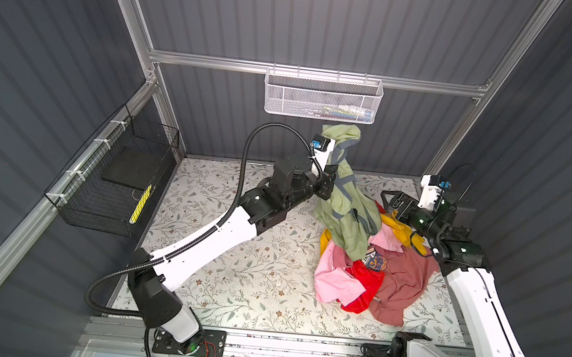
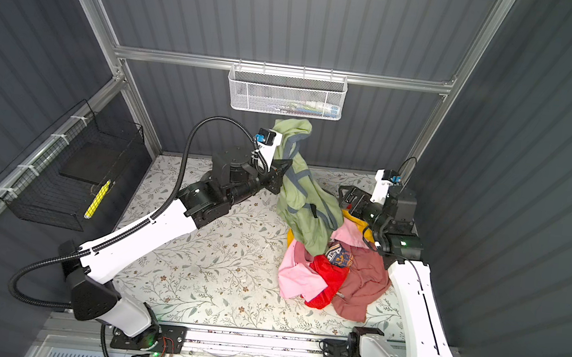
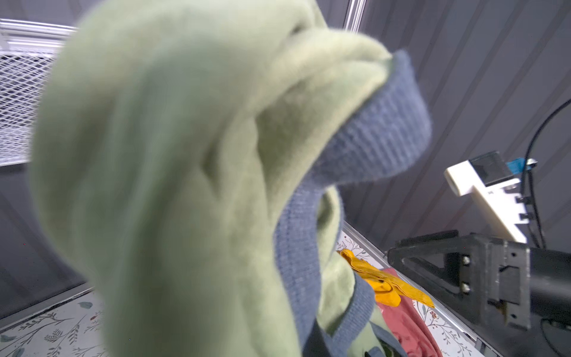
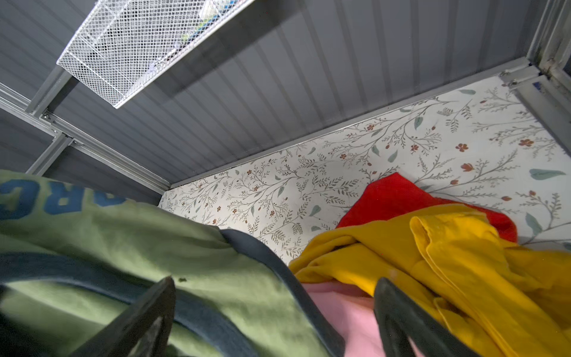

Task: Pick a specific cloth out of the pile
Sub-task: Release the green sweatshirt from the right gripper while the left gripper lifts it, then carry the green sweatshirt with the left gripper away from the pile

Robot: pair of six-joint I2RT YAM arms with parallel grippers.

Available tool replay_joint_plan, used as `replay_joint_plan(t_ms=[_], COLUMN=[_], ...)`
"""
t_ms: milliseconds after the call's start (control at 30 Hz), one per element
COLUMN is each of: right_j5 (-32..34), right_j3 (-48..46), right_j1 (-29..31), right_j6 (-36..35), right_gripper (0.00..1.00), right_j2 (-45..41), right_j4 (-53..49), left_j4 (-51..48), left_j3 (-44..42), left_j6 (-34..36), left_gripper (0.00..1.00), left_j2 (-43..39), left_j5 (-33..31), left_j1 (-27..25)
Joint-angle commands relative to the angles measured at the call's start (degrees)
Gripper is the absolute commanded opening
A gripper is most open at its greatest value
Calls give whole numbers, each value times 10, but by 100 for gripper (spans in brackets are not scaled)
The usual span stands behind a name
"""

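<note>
Over on the left of a top view a black wire basket [image 1: 119, 182] hangs on the wall, out of the way of the work. From there the left arm reaches up across the flowered table [image 1: 230, 272] to the middle. Its left pincer [image 1: 330, 179] is pressed together on the cloth [image 1: 344, 200], buried in the folds so I can't see the tips. It holds the green cloth high, near the white mesh basket [image 1: 323, 97], I'd say to peel it up off the others. The lower end trails down onto the pile [image 1: 382, 282] at lower right, so it isn't free yet. Further right, the right pincer [image 4: 275, 315] stands spread wide and empty. It sits well above the yellow garment [image 4: 448, 262] and pink garment [image 4: 346, 312], just beside the cloth's blue-grey trim, probably placed to pin those down or take a second hold.
</note>
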Motion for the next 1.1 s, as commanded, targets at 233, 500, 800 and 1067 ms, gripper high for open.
replay_joint_plan(t_ms=[233,500,800,1067], right_j5=[-9,-9,-37,-31], right_j3=[-32,-48,-126,-221], right_j1=[-1,-1,0,0], right_j6=[16,17,16,22], right_gripper=[99,99,95,90], right_j2=[-17,-16,-19,3], right_j4=[33,37,68,109], left_j4=[53,57,49,41], left_j3=[-40,-23,-5,30], left_j6=[15,79,115,142], left_gripper=[0,0,0,0], left_j2=[-85,-103,-128,-120], left_j5=[-70,-121,-137,-116], left_j1=[3,-35,-36,-59])
